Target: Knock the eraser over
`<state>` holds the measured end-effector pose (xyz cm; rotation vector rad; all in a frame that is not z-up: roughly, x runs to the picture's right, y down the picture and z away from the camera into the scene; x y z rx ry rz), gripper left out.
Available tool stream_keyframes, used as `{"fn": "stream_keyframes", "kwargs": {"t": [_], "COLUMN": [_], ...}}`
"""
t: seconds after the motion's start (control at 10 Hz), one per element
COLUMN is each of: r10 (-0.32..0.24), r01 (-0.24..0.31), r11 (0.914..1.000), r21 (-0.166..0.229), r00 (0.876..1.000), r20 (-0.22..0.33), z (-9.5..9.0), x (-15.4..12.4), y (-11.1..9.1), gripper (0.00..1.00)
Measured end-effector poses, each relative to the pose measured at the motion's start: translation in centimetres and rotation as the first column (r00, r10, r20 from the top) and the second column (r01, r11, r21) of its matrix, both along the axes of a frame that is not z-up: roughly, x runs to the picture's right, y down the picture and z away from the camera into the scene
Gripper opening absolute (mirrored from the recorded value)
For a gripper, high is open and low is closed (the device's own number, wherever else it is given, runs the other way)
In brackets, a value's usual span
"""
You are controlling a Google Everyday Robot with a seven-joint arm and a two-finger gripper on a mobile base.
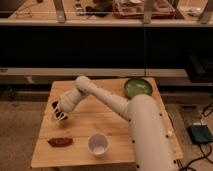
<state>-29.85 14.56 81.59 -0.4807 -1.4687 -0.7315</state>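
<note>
— So, where is the gripper [60, 116] now?
— It is low over the left part of the wooden table [112, 125], at the end of the white arm [107, 100]. Whether its fingers are apart or together, I cannot tell.
— And the eraser [54, 105]?
— It is a small black block, just beside the gripper, on its upper left side.
— What else stands on the table?
— A white cup [98, 144] near the front edge, a reddish-brown item [60, 142] to its left, and a green plate [137, 88] at the far right.
</note>
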Motion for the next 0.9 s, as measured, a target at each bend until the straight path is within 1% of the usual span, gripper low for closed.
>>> {"fn": "stream_keyframes", "kwargs": {"t": [0.1,0.2,0.3,0.4,0.5,0.7,0.8,0.9], "r10": [0.007,0.023,0.044,0.058,0.077,0.088,0.085,0.084], "r01": [-0.007,-0.023,-0.043,-0.057,-0.076,-0.089,-0.086,-0.085], "r11": [0.9999,0.9996,0.9989,0.9982,0.997,0.996,0.9962,0.9963], "r21": [0.009,0.016,0.02,0.02,0.012,-0.009,-0.009,-0.011], "r00": [1.0,0.999,0.997,0.996,0.993,0.991,0.992,0.992], "r20": [-0.017,-0.039,-0.058,-0.071,-0.089,-0.098,-0.095,-0.094], "z": [1.2,2.5,3.3,3.8,4.2,4.2,4.1,4.1], "x": [-1.0,-1.4,-1.0,-0.2,1.7,4.3,4.0,3.9], "y": [-1.3,-2.9,-4.1,-4.9,-5.7,-6.0,-5.8,-5.7], "gripper": [0.0,0.0,0.0,0.0,0.0,0.0,0.05,0.14]}}
